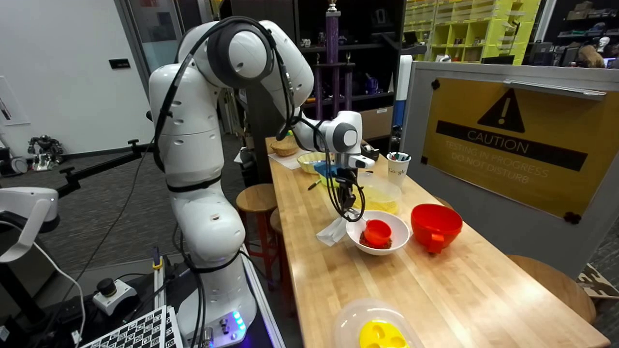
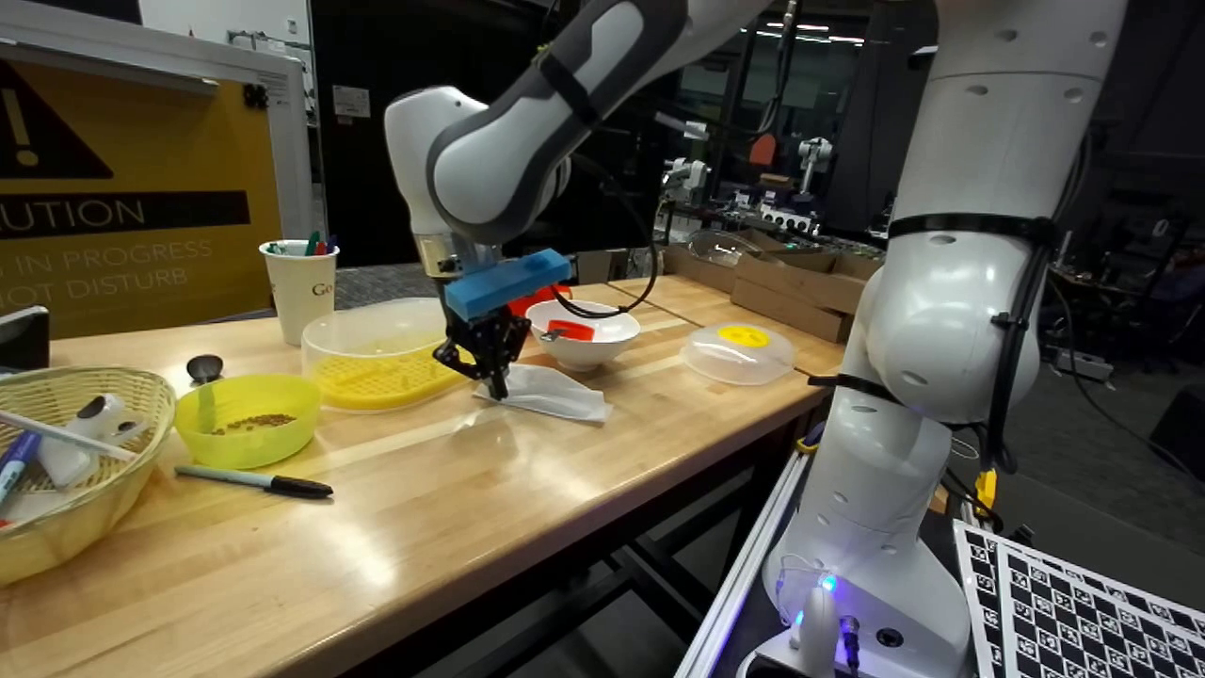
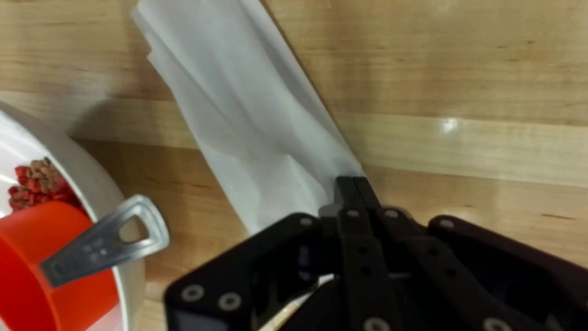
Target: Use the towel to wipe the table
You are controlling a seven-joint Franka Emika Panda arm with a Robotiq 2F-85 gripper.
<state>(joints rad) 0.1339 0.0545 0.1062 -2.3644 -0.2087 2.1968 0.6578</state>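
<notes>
The towel is a thin white folded cloth lying on the pale-wood table [image 1: 319,280]. It shows in both exterior views [image 1: 331,233] [image 2: 555,395] and stretches away from the fingertips in the wrist view [image 3: 239,92]. My gripper [image 3: 353,181] points down with its fingers together at one end of the towel, low over the tabletop. Folds in the cloth run toward the fingertips, so it looks pinched there; the exact pinch is hidden behind the fingers. The gripper also shows in both exterior views [image 1: 346,205] [image 2: 496,384].
A white bowl [image 2: 588,348] holding a red measuring cup [image 1: 377,232] stands close beside the towel. A red bowl [image 1: 436,224], a clear-and-yellow container [image 2: 377,363], a yellow bowl [image 2: 247,428], a marker [image 2: 254,481], a pen cup [image 2: 301,292] and a basket [image 2: 104,499] stand around.
</notes>
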